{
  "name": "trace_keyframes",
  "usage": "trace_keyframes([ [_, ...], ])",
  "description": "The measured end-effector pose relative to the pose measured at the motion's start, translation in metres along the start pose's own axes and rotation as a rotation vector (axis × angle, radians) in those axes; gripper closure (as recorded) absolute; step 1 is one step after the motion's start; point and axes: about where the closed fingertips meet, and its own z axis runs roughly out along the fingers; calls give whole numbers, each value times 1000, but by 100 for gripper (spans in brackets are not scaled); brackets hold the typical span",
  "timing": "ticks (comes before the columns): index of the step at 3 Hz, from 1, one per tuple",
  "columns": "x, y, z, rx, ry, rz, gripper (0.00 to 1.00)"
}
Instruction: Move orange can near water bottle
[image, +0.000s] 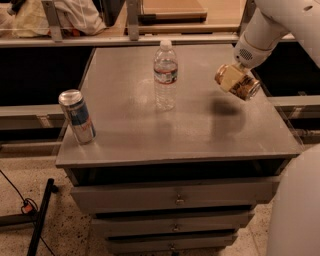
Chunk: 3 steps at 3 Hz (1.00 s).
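The orange can (238, 83) is held tilted on its side in the air above the right part of the grey table (185, 130), its shadow on the top below it. My gripper (235, 75) is shut on the orange can, reaching in from the upper right on the white arm. The water bottle (165, 76) stands upright near the table's middle back, to the left of the can and apart from it.
A slim blue-and-silver can (77, 116) stands near the table's front left corner. The table has drawers (175, 199) below. A shelf rail (150, 37) runs behind the table. The robot's white body (297, 210) fills the lower right.
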Motion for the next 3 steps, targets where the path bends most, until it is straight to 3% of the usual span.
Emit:
trace_keyframes([
  [1,-20,23,-6,9,-8,-105,100],
  [3,-42,46,-3,2,-19,-196,100],
])
